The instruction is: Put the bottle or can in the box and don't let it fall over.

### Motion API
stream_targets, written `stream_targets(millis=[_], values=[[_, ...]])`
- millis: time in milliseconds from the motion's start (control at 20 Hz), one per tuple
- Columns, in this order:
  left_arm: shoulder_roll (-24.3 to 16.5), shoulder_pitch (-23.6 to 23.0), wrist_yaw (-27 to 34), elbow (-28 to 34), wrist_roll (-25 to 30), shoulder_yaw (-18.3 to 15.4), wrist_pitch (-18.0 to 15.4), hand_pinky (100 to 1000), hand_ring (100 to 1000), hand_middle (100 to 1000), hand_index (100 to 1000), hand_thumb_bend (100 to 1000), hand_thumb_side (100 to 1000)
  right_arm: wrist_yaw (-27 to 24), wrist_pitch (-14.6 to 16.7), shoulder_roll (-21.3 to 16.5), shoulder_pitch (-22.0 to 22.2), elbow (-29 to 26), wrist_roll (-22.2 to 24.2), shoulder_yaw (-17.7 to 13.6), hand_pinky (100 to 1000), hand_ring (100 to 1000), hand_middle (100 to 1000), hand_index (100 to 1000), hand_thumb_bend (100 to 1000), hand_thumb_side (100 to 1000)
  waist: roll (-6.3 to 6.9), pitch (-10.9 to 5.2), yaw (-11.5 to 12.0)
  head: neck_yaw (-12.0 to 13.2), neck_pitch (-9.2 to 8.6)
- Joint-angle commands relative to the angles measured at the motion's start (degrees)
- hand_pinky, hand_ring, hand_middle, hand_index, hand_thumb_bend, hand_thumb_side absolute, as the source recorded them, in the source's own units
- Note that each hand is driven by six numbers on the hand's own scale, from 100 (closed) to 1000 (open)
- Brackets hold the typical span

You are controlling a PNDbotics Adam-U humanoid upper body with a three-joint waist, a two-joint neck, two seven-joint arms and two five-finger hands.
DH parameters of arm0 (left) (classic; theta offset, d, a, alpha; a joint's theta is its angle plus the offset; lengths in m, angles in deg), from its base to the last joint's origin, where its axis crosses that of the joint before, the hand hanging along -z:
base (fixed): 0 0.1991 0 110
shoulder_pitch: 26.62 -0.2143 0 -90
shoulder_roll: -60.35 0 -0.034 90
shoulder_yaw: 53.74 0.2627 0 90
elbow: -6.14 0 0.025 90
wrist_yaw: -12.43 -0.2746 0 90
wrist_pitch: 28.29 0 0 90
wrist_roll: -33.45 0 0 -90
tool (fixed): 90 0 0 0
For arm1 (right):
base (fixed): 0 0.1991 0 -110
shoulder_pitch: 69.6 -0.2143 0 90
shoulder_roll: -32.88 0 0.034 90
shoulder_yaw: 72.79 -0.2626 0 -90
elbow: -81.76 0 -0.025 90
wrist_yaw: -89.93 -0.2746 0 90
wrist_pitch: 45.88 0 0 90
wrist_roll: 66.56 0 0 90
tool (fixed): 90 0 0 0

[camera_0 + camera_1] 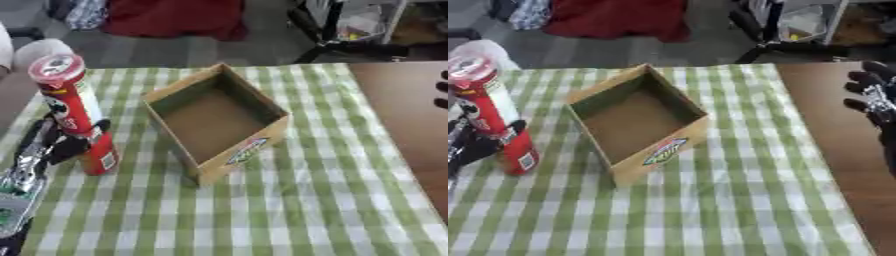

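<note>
I see my left hand (61,142) wrapped around the tall red can (77,112), with fingers curled on its lower half. The can stands upright on the green checked cloth (306,200), with its bottom on the cloth and its clear lid on top. It is just to the left of the cardboard box (219,122), not touching it. The box is open at the top and sits near the middle of the table (842,150), turned at a slant. My right hand (872,97) shows at the right edge, over the bare brown wood, well apart from the box. Its fingers look relaxed and spread, holding nothing.
</note>
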Motion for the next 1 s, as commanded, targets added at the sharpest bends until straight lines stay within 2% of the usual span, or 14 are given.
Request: stream_targets(millis=[50, 200, 650, 800, 1000], values=[[-0.78, 1.03, 0.38, 0.39, -0.09, 0.05, -0.11, 935, 1000, 957, 840, 456, 371, 0.21, -0.04, -0.84, -0.59, -0.64, 0.00, -0.23, 835, 868, 803, 890, 100, 580, -0.04, -0.66, -0.06, 0.16, -0.52], [-0.68, 1.03, 0.81, 0.38, 0.03, 0.11, -0.28, 934, 966, 953, 838, 440, 358, 0.18, -0.05, -0.84, -0.59, -0.57, 0.00, -0.25, 835, 868, 803, 891, 100, 580, -0.04, -0.69, -0.07, 0.20, -0.52], [-0.16, 0.92, 2.75, -0.22, -0.08, 0.19, -0.30, 928, 986, 918, 821, 393, 298, 0.06, -0.04, -0.78, -0.63, -0.54, -0.12, -0.45, 832, 861, 794, 891, 100, 579, -0.06, -0.72, -0.16, 0.24, -0.55], [-0.03, 0.93, 3.60, -0.57, -0.44, 0.27, -0.21, 919, 915, 893, 803, 369, 255, 0.00, -0.03, -0.76, -0.67, -0.56, -0.14, -0.48, 832, 861, 794, 891, 100, 578, -0.06, -0.73, -0.17, 0.27, -0.53], [-0.03, 0.97, 4.18, -0.88, -0.62, 0.33, -0.02, 916, 874, 878, 798, 328, 180, -0.04, -0.04, -0.75, -0.68, -0.54, -0.10, -0.46, 832, 860, 792, 891, 100, 579, -0.04, -0.77, -0.19, 0.39, -0.58]])
